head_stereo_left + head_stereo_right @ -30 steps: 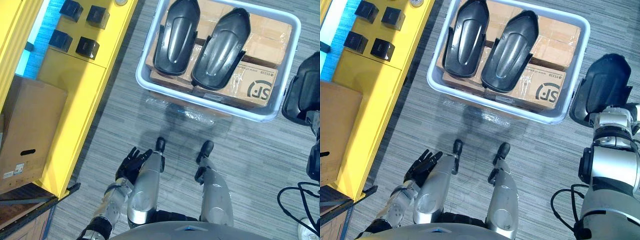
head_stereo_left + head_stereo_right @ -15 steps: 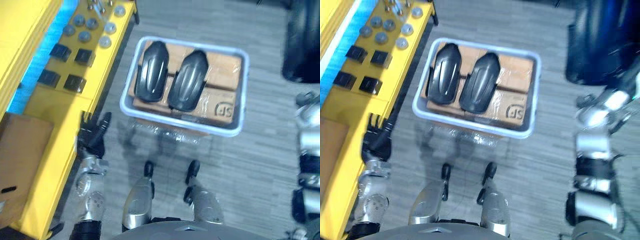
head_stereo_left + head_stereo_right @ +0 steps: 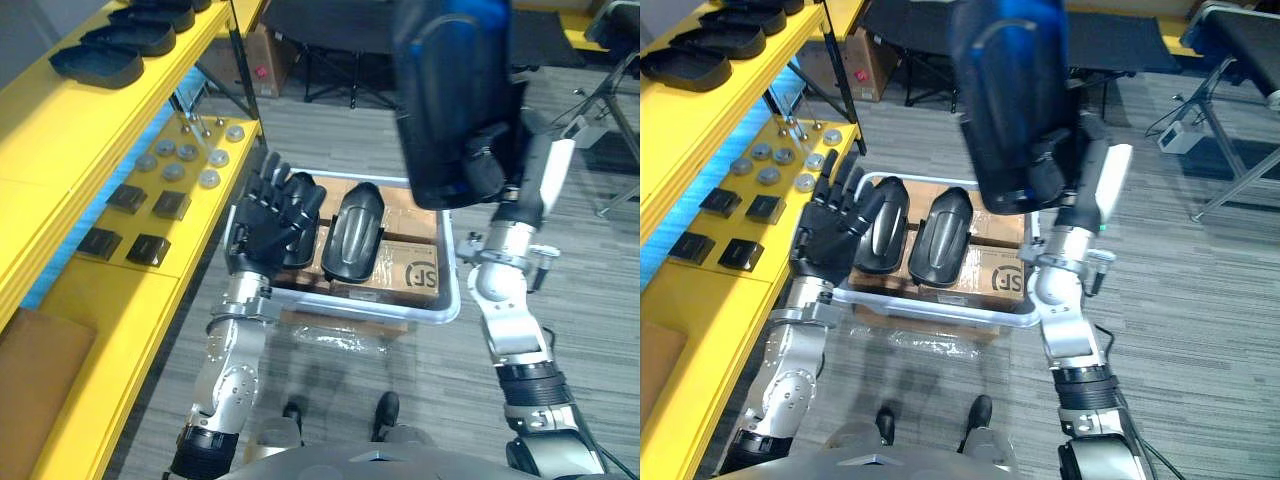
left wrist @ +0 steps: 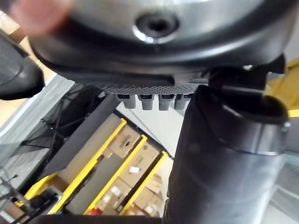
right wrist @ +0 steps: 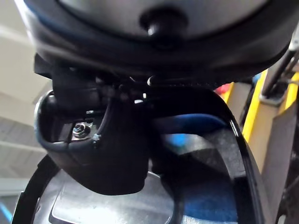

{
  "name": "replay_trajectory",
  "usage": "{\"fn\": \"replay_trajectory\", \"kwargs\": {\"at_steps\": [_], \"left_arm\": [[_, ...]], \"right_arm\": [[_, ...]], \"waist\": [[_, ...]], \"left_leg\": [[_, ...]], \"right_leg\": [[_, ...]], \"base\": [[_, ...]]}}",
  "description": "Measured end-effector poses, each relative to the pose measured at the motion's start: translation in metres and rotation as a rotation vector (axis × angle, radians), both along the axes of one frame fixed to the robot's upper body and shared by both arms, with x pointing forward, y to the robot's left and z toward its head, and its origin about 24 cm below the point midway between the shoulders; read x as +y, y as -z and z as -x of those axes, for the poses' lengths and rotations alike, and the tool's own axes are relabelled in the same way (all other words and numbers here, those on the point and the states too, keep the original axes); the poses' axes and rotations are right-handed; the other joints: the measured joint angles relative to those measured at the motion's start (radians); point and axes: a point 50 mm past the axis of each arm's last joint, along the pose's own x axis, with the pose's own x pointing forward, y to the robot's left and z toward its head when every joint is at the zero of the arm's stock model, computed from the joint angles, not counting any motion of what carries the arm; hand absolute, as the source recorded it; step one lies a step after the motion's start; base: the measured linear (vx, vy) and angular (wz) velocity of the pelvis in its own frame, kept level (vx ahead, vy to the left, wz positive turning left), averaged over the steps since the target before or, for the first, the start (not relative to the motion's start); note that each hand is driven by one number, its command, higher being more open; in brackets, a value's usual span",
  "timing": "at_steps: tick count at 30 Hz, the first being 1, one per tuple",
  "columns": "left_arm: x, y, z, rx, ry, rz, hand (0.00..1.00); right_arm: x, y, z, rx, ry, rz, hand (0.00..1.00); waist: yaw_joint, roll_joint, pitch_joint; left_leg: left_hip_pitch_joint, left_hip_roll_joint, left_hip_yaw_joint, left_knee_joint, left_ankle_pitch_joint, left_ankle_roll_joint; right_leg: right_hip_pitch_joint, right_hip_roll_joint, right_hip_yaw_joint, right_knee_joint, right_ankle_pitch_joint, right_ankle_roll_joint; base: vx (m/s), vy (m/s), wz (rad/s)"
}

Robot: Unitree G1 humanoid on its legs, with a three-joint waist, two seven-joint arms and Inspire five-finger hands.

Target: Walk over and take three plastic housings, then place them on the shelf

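Yellow shelf [image 3: 60,130]: along the left, in tiers.
Shelved housings [image 3: 98,62]: black plastic, in a row on the upper tier, hollow side up.
Square blocks [image 3: 148,248]: black, four in a group on the lower tier.
Round discs [image 3: 186,152]: grey, clustered just beyond the blocks on the same tier.
Left robot hand [image 3: 265,225]: raised, fingers straight and spread, holding nothing; seen over the left end of the bin; cannot tell whether touching it.
Bin [image 3: 450,300]: pale plastic, rectangular, on the floor just right of the shelf.
Cardboard boxes [image 3: 410,270]: packed flat inside the bin, filling its bottom.
Left binned housing [image 3: 885,235]: black plastic, lying on the boxes, partly covered in view by the left robot hand.
Right binned housing [image 3: 940,238]: just beside the first, parallel to it, rounded side up.
Held housing [image 3: 450,90]: large black plastic shell, lifted high above the bin's right end, upright, with a blue sheen near its top.
Right robot hand [image 3: 488,165]: clamped on the held housing's lower edge, fingers curled round it.
Floor [image 3: 580,300]: grey striped carpet.
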Motion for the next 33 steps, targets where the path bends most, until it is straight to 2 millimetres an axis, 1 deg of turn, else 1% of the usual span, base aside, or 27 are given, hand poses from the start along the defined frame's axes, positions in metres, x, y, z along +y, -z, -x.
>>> {"fn": "replay_trajectory", "kwargs": {"at_steps": [1,5,7,11,13,16,19,23,24,28,33], "left_arm": [[-0.004,0.002,-0.003,0.026,0.007,-0.006,1.00],[-0.011,0.013,-0.006,0.107,0.014,-0.028,1.00],[-0.012,0.014,-0.005,0.117,0.017,-0.033,1.00],[-0.016,0.017,-0.004,0.130,0.044,-0.020,1.00],[-0.024,0.017,-0.002,0.143,0.080,0.014,1.00],[-0.030,0.017,-0.002,0.149,0.133,0.085,1.00],[-0.030,0.017,-0.002,0.156,0.153,0.139,1.00],[-0.026,0.019,-0.003,0.171,0.151,0.184,1.00],[-0.026,0.019,-0.003,0.173,0.151,0.185,0.00],[-0.024,0.019,-0.003,0.173,0.162,0.211,0.00],[-0.024,0.021,-0.002,0.171,0.195,0.169,0.00]], "right_arm": [[0.012,0.003,0.001,0.012,-0.051,-0.006,0.00],[0.042,0.017,0.007,0.067,-0.205,-0.024,0.00],[0.044,0.020,0.008,0.080,-0.220,-0.026,0.00],[0.054,0.029,0.013,0.127,-0.274,-0.047,0.00],[0.058,0.037,0.018,0.160,-0.299,-0.062,0.00],[0.063,0.048,0.023,0.205,-0.323,-0.060,0.00],[0.066,0.058,0.023,0.253,-0.334,-0.060,0.00],[0.071,0.065,0.024,0.283,-0.356,-0.055,0.00],[0.071,0.066,0.024,0.288,-0.357,-0.055,0.00],[0.072,0.066,0.025,0.277,-0.366,-0.056,0.00],[0.070,0.070,0.026,0.296,-0.362,-0.061,0.00]], "waist": [[-0.003,-0.005,-0.005],[-0.009,-0.019,-0.016],[-0.009,-0.021,-0.023],[-0.011,-0.028,-0.060],[-0.016,-0.026,-0.075],[-0.018,-0.020,-0.085],[-0.019,-0.020,-0.094],[-0.018,-0.024,-0.105],[-0.017,-0.025,-0.109],[-0.015,-0.025,-0.112],[-0.017,-0.024,-0.121]], "left_leg": [[0.000,0.000,0.003,0.000,0.000,0.000],[-0.002,-0.001,0.021,-0.001,-0.007,-0.002],[-0.003,0.000,0.024,-0.004,-0.008,-0.005],[-0.013,0.010,0.040,-0.013,0.000,-0.012],[-0.018,0.014,0.040,-0.013,0.007,-0.021],[-0.019,0.014,0.040,-0.013,0.014,-0.015],[-0.018,0.010,0.040,-0.013,0.014,-0.015],[-0.018,0.005,0.039,-0.013,0.013,-0.013],[-0.019,0.005,0.038,-0.013,0.012,-0.012],[-0.018,0.002,0.030,-0.010,0.010,-0.009],[-0.019,0.002,0.030,-0.010,0.009,-0.009]], "right_leg": [[0.000,0.000,0.001,-0.001,0.000,0.000],[-0.006,0.003,0.010,-0.007,-0.009,0.005],[-0.009,0.005,0.011,-0.007,-0.010,0.003],[-0.029,0.011,0.020,-0.007,-0.009,0.003],[-0.033,0.012,0.018,-0.006,-0.006,0.007],[-0.037,0.010,0.012,-0.006,0.002,-0.002],[-0.036,0.008,0.010,-0.001,0.004,-0.001],[-0.035,0.006,0.009,-0.001,0.005,0.000],[-0.035,0.006,0.008,-0.001,0.005,0.000],[-0.029,-0.001,0.000,-0.006,0.005,0.001],[-0.030,-0.002,0.000,-0.007,0.003,-0.001]], "base": [[-0.09,-0.018,-0.02],[-0.17,-0.038,-0.10],[-0.10,-0.030,-0.07],[-0.03,-0.019,-0.10],[0.02,-0.003,0.00],[0.06,0.005,0.01],[0.05,0.021,0.03],[0.01,0.006,0.01],[-0.01,0.019,0.03],[-0.03,0.021,0.06],[-0.01,0.001,0.00]]}}
